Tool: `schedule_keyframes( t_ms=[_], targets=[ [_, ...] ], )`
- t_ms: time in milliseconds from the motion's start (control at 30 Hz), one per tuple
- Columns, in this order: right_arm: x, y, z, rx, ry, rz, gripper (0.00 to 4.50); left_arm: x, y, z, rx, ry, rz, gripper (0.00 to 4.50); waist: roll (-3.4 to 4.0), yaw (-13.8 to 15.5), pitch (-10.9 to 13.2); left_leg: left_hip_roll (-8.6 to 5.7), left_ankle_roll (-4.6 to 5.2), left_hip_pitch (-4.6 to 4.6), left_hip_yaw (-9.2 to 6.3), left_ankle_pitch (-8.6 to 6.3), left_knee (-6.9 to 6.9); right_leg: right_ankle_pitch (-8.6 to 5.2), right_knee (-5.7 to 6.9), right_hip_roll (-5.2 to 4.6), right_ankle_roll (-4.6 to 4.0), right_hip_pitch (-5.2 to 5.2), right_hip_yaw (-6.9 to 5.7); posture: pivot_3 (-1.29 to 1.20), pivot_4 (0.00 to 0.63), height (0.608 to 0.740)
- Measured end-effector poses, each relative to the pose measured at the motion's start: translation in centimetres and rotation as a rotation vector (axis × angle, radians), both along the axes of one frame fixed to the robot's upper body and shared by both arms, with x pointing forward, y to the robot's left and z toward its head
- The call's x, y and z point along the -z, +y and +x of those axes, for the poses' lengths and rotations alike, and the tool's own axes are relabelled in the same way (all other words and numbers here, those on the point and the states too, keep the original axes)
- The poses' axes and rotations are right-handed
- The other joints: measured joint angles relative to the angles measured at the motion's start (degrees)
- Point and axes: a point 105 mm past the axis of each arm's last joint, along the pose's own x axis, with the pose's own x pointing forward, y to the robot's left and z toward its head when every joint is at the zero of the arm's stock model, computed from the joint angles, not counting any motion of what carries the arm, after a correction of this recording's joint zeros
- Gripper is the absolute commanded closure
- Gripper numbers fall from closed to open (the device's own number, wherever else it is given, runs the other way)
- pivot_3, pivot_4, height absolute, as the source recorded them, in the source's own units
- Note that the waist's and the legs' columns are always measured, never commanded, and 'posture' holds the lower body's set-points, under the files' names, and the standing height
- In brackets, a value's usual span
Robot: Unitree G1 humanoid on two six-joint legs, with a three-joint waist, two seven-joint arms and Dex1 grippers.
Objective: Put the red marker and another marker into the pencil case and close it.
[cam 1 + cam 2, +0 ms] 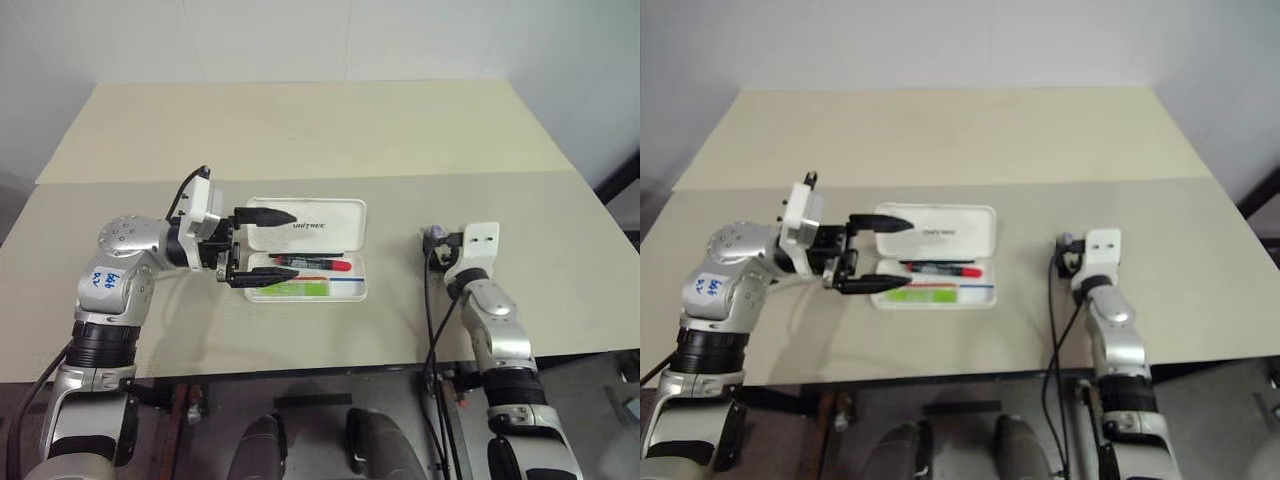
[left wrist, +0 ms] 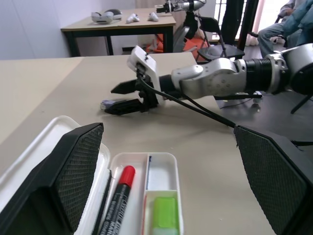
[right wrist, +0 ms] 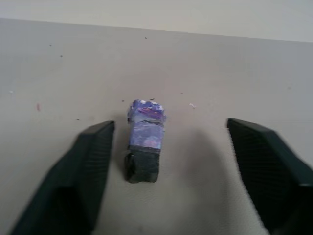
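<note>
The left gripper [image 1: 256, 246] points right, level, jaws wide and empty, straddling the open pencil case [image 1: 340, 218], which holds the red marker [image 1: 312, 265] and green marker [image 1: 290, 288]. The right gripper [image 3: 166, 161] reaches forward, jaws apart around a small purple object [image 3: 145, 141].

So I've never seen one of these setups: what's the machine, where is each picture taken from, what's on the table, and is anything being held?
It is a humanoid robot with two arms, each ending in two black fingers. Two pictures come from the head camera's two eyes, looking down over the table. The other two come from cameras on the wrists, looking along each arm's own fingers.

On the table lies the pencil case, white, lid open. Inside are the red marker and the green marker.

The left gripper is open at the case's end, one finger over the lid, one over the tray, holding nothing. The right gripper sits low over the table, fingers apart on either side of a small purple-and-black object, not gripping it.
</note>
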Motion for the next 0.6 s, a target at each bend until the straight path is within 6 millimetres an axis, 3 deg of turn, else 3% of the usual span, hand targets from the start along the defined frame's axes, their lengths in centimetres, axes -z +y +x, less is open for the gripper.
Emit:
schedule_keyframes(
  t_ms=[200, 433, 600],
  targets=[
    [0.1, 0.9, 0.1, -0.019, -0.002, 0.012, 4.04, -0.1, 0.4, 0.3, -0.035, -0.002, 0.006, 0.00, 0.00, 0.0, 0.0, 0.01, -0.03, 0.28, 0.24, 0.02, -0.16, -0.01, 0.04, 0.06, -0.01, 0.04, 0.32, 0.00, 0.150, 0.740],
    [0.0, 1.0, 0.1, -0.035, 0.001, 0.002, 4.17, 0.4, 0.9, 0.5, -0.067, -0.001, 0.008, 0.00, -0.01, 0.0, 0.0, 0.02, -0.03, 0.51, 0.46, 0.01, -0.28, -0.01, 0.03, 0.06, -0.01, 0.10, 0.54, 0.00, 0.150, 0.740],
    [-1.2, 1.1, -0.2, -0.136, -0.008, -0.019, 4.17, 1.0, 2.5, 1.0, -0.128, 0.000, 0.010, 0.00, -0.01, 0.1, 0.0, 0.02, -0.03, 0.50, 0.52, 0.01, -0.30, -0.01, 0.01, 0.06, -0.01, 0.07, 0.58, 0.00, 0.150, 0.740]
  ],
)
